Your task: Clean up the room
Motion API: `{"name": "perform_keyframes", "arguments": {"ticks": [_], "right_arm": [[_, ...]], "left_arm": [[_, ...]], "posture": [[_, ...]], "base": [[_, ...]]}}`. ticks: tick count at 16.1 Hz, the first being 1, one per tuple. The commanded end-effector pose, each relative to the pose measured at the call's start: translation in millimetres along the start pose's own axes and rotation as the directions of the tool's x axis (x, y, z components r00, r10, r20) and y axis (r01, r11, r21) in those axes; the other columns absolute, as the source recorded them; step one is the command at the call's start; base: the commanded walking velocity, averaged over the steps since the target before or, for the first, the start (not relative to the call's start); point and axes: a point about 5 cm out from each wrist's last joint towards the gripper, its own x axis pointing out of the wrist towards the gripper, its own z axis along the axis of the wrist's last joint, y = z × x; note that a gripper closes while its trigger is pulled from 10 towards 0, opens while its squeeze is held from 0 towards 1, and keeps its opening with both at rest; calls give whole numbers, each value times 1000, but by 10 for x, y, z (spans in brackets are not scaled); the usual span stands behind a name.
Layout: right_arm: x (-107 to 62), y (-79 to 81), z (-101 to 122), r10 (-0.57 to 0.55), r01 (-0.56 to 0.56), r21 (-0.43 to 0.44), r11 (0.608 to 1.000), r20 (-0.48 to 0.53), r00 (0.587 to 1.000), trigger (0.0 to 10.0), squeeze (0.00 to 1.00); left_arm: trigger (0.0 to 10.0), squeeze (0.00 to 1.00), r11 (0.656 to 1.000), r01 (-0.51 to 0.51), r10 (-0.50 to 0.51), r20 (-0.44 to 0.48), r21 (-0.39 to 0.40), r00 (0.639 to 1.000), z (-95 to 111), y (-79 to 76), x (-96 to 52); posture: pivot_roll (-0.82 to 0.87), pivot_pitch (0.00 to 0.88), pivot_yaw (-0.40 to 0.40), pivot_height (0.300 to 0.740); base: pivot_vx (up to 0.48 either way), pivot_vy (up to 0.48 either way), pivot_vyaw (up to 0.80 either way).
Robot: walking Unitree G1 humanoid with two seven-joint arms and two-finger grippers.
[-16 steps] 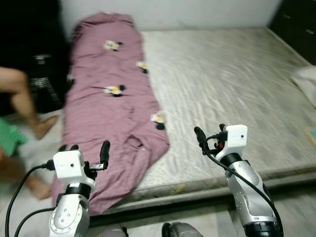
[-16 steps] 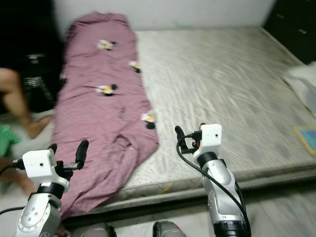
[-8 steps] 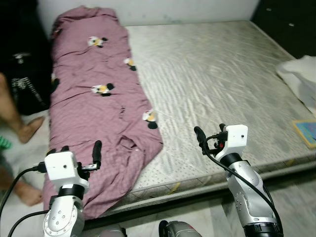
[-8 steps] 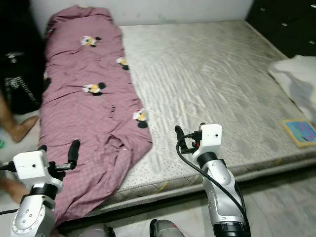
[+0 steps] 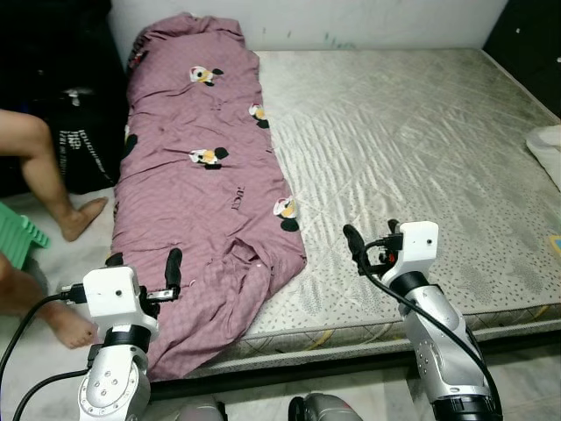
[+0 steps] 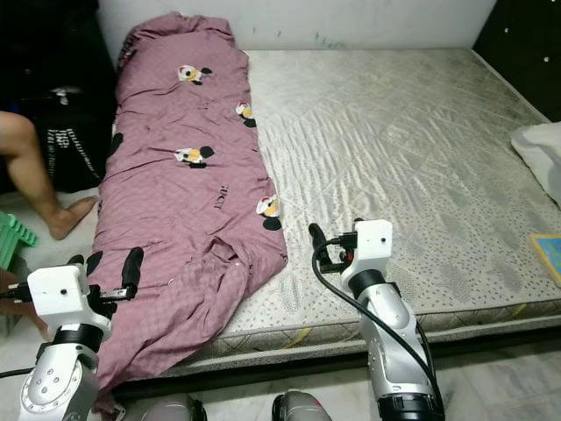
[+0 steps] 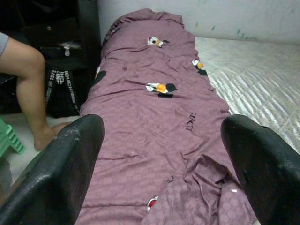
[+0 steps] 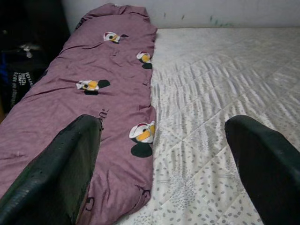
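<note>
A purple blanket (image 5: pixel 210 184) printed with cartoon figures lies lengthwise along the left side of a bare grey mattress (image 5: pixel 412 140), its near end rumpled and hanging over the front edge. My left gripper (image 5: pixel 144 263) is open and held just in front of that rumpled end, with the blanket (image 7: pixel 154 108) showing between its fingers. My right gripper (image 5: pixel 372 235) hovers open over the mattress's front edge, right of the blanket (image 8: pixel 108 84). Neither holds anything.
A person's bare leg (image 5: pixel 44 167) stands on the floor left of the bed, beside a black bag (image 5: pixel 83 149) and a green stool (image 5: pixel 17 241). White cloth (image 5: pixel 548 149) and a colourful book (image 6: pixel 548 254) lie at the mattress's right edge. A dark cabinet (image 5: pixel 535 35) stands far right.
The whole picture swung left and then back right, so the camera moved. The blanket lies as before and both grippers stay open at about the same height.
</note>
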Motion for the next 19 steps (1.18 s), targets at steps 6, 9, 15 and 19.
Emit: {"name": "perform_keyframes", "arguments": {"ticks": [6, 9, 15, 19], "right_arm": [[5, -2, 30, 9, -9, 1, 1000, 0, 1000, 10000, 0], [19, 0, 30, 13, -13, 0, 1000, -2, 1000, 10000, 0], [48, 0, 41, 28, -28, -3, 1000, -11, 1000, 10000, 0], [48, 5, 43, 39, -39, -6, 999, -14, 999, 10000, 0]], "left_arm": [[10000, 0, 1000, -4, 4, -16, 0, 1000, -7, -12, 7], [10000, 0, 1000, -20, 20, -4, 6, 1000, 16, -3, 32], [10000, 0, 999, -40, 40, -11, 3, 999, 17, 4, 25], [10000, 0, 999, -37, 37, -18, -13, 999, 13, -3, 25]], "posture": [[1, 104, -24, 624], [4, 104, -28, 624], [4, 113, -43, 624], [0, 115, -46, 624]], "base": [[0, 0, 0], [0, 0, 0], [0, 0, 0], [0, 0, 0]]}}
